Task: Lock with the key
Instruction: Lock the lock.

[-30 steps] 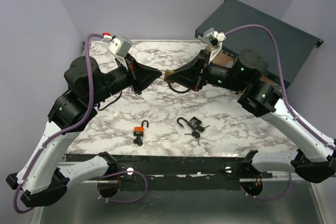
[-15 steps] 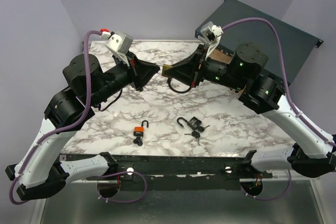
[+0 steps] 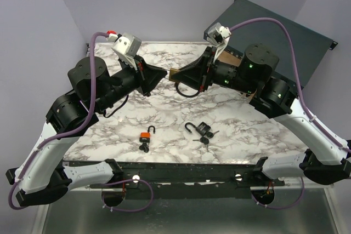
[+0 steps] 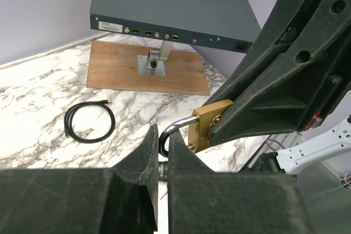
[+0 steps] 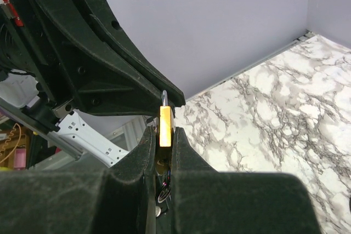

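Left wrist view: the left gripper (image 4: 163,135) has its fingers pressed together, and the bend of the silver shackle (image 4: 178,127) runs down into the slit between them, so they appear to be pinching it. The shackle belongs to the brass padlock (image 4: 208,127). The right gripper (image 5: 163,132) clamps the padlock's body flat between its fingers. The lock hangs in the air between the two arms, over the far half of the tabletop (image 3: 258,135), about midway between its left and right edges.

I judge the step in hand to be closing this padlock, with one arm bracing the body and the other on the shackle. The next move calls for lining the shackle's free leg up with its hole and pushing it home. A key turn would follow if the lock needs one. Something dark (image 5: 162,193) dangles under the body, perhaps its keys, but it is too blurred to tell.

An orange padlock (image 3: 146,135) and a black padlock (image 3: 200,129), its shackle open, lie near the near edge, each with keys beside it.

No brand can be read on any lock. The dark device (image 4: 170,4) at the far right corner carries a small white label (image 4: 107,26) that is too small to read.
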Tool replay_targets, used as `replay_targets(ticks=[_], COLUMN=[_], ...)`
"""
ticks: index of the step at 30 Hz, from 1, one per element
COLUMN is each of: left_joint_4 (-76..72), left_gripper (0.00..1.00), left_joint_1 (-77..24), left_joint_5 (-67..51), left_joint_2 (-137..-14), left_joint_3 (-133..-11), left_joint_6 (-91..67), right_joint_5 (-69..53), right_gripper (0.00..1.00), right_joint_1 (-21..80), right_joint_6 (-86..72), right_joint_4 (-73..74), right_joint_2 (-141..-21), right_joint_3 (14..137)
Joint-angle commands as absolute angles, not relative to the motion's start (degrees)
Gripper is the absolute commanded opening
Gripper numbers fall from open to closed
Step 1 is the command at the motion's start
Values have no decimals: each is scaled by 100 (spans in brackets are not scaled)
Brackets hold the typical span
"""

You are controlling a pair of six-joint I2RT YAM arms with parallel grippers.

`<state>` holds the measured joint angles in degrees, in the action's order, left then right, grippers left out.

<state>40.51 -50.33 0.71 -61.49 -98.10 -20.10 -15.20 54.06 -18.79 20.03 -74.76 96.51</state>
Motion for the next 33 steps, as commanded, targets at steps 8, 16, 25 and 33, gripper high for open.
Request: replay_targets(ticks=[8, 16, 25, 33], left_joint_4=[3480, 3498, 3346, 3174], left_gripper=[0, 0, 0, 0], left_joint_1=[-5704, -5739, -5760, -5870], left_joint_5=[-2376, -2789, -3177, -3463], left_joint_2=[-6610, -6650, -6596, -6679], left_joint_3=[-9773, -9848, -9792, -9826], left_joint_6=[-2585, -2566, -2615, -2737], right_joint_5=[-1111, -1049, -968, -977], right_gripper=[1, 1, 1, 1], right_joint_1=[5596, 5593, 5595, 5642], right_joint_6=[-1617, -1545, -1454, -1449], right_joint_4=[1761, 1792, 1854, 1829], right_joint_2=[-8323, -8367, -8385, -8495], right_joint_3=[9445, 9444, 9387, 9401])
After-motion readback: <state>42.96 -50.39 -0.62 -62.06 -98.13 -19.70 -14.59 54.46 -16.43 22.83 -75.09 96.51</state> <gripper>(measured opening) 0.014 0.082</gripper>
